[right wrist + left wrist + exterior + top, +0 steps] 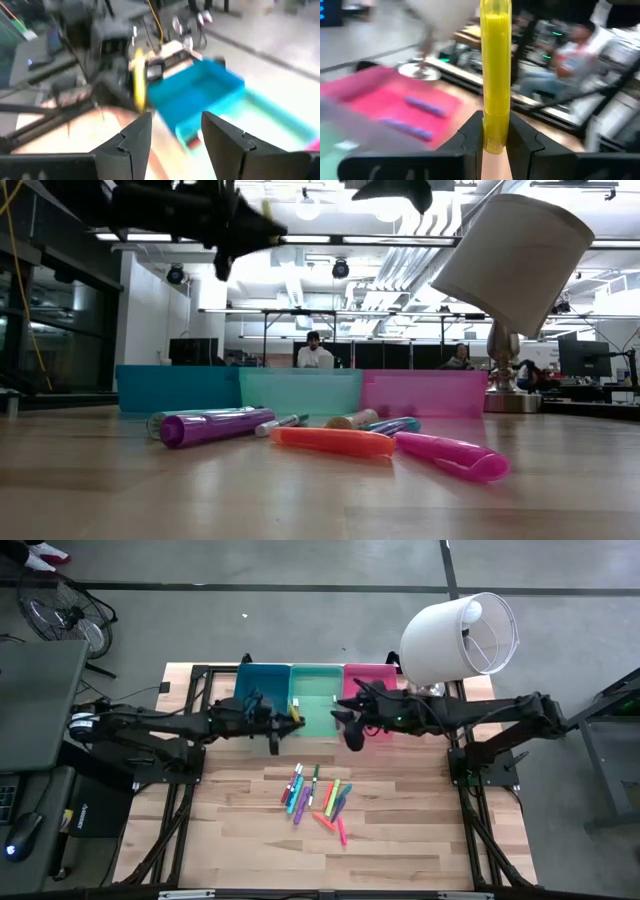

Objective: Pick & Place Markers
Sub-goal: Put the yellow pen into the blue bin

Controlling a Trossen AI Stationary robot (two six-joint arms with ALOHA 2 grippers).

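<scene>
table [420, 840]: wooden top carrying three bins along the far edge and a loose heap of pens in the middle.
bins: blue bin [262, 683], mint green bin [317, 705] and pink bin [368, 675] stand side by side, touching. The left wrist view shows two purple pens lying in the pink one.
markers [318, 802]: the heap lies on the table nearer the front edge than the bins, between the two arms, most pens with their long axes running roughly front to back. In the low view an orange one [333, 441] and a pink one [452, 456] lie foremost.
left pincer [285, 720]: raised over the seam between the blue and mint green bins, clenched on a yellow marker [495, 75]. The pen stands out from between the fingers across the pincer's own line.
right pincer [352, 730]: raised over the near edge of the pink bin, fingers parted and nothing between them.
key relation: the heap lies in front of and below both pincers, about midway. The empty right pincer looks free to reach for it, while the left must first drop its pen into a bin. Which bin lies directly beneath the yellow pen is hard to tell; probably the mint green.
</scene>
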